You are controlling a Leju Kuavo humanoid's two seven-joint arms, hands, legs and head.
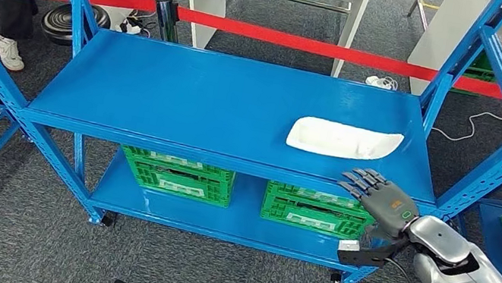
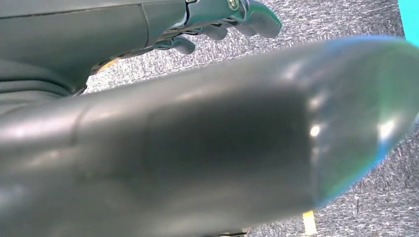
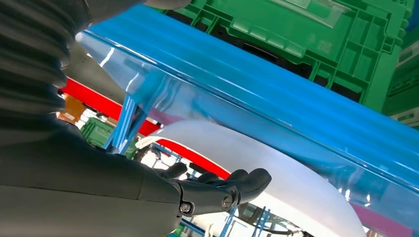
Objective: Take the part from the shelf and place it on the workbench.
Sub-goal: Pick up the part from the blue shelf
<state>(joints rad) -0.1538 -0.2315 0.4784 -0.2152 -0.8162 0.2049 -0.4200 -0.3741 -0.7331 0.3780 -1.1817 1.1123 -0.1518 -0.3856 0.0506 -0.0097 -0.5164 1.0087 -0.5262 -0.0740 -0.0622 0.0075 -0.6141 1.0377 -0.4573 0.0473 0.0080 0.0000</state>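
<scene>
Blue shelf (image 1: 185,100) stands on grey carpet, red barrier tape (image 1: 310,44) behind. One white part (image 1: 342,138) lies on the upper deck's right side. Two stacks of green crates (image 1: 177,174) sit below. Right hand (image 1: 377,197), fingers spread and empty, hovers just beside the part. Left hand (image 2: 225,19): fingers' state cannot be told.

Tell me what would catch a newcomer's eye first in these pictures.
First the big blue shelf, whose upper level carries a single white part near its right end. Next the right hand, fingers spread and holding nothing, reaching over the shelf's front edge just short of the part. Behind the shelf a red barrier tape runs across the scene, and green crates sit on the lower level.
</scene>
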